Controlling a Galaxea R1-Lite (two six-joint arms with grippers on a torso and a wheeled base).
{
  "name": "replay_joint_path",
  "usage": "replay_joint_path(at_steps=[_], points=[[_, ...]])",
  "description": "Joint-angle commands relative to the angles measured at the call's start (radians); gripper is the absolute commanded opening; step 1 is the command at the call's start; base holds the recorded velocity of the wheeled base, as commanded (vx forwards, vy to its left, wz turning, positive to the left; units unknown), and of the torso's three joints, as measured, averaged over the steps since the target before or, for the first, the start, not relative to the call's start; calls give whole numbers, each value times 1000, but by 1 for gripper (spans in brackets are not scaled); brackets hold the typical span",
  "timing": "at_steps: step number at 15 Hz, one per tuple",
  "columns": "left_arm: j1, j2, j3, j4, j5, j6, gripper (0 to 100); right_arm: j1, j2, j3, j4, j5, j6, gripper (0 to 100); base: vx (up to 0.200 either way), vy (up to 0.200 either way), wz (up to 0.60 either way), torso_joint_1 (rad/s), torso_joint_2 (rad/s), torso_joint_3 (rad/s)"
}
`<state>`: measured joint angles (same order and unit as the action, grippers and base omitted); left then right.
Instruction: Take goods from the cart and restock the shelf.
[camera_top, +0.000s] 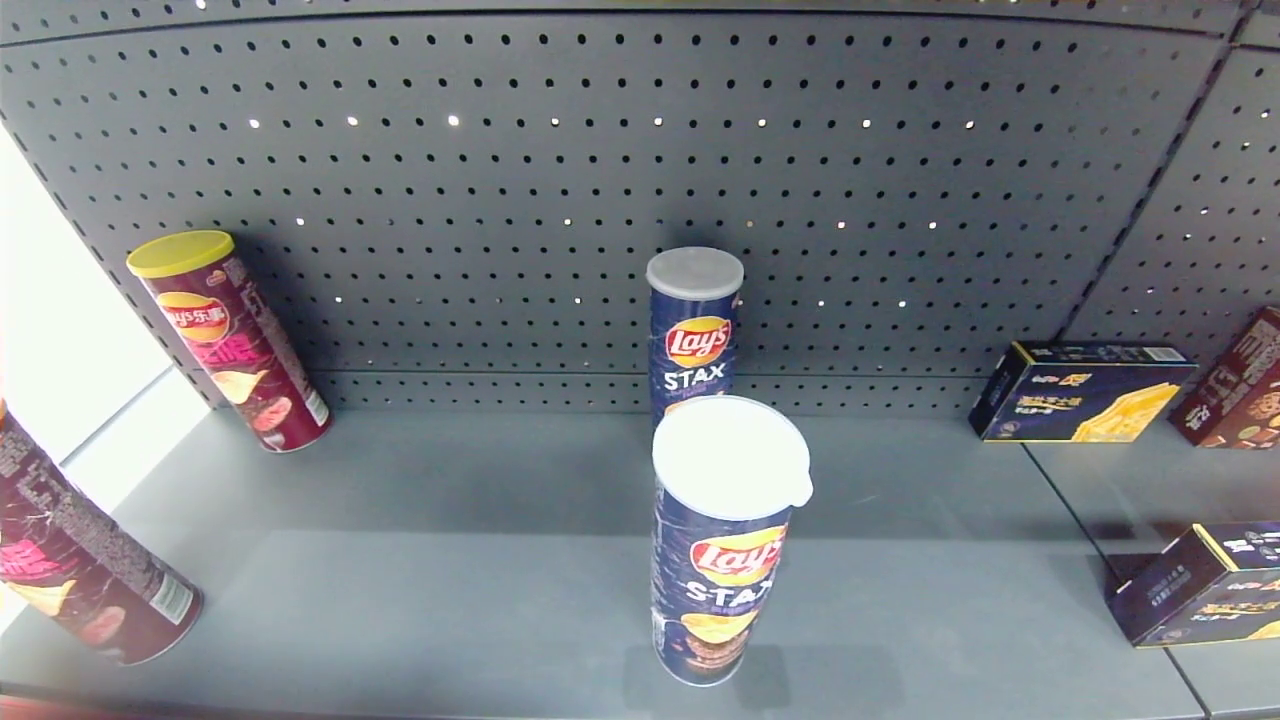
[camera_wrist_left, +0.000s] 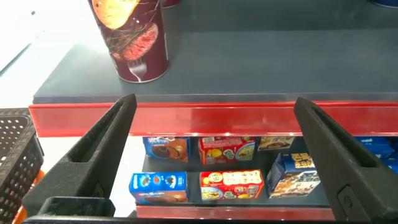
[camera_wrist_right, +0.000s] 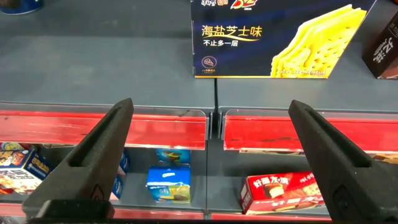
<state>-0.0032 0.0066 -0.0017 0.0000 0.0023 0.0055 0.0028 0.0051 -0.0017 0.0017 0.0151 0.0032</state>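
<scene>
left gripper (camera_wrist_left: 214, 102): gapes wide, holds nothing | right gripper (camera_wrist_right: 211, 104): gapes wide, empty | near blue can (camera_top: 715, 590), far blue can (camera_top: 692, 350): stand upright on shelf (camera_top: 450, 560)

The front blue can (camera_top: 725, 540) hides the lower part of the rear blue can (camera_top: 693, 335). Left of it, a maroon can (camera_top: 80, 565) (its top unseen) is cut off at the picture's edge; right of it, a dark box (camera_top: 1195, 595) likewise.

The left gripper (camera_wrist_left: 214, 165) holds its two dark fingers (camera_wrist_left: 93, 158) spread wide apart, tapered tips pointing forward, away from the wrist. The right gripper (camera_wrist_right: 214, 162) stands the same way, its fingers (camera_wrist_right: 93, 155) splayed wide, tips pointing ahead. Both wrists sit level, rolled to neither side
</scene>
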Motion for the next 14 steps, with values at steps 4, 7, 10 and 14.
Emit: replay_joint_path(at_steps=[4,7,10,14], points=[[0,1,-1,0,1,-1,100,0,-1,0,0,0,0,100,0,0,0,0,0,0],[0,1,-1,0,1,-1,100,0,-1,0,0,0,0,100,0,0,0,0,0,0],[0,1,0,0,1,-1,100,0,-1,0,0,0,0,100,0,0,0,0,0,0],[0,1,-1,0,1,1,100,0,-1,0,0,0,3,100,0,0,0,0,0,0]])
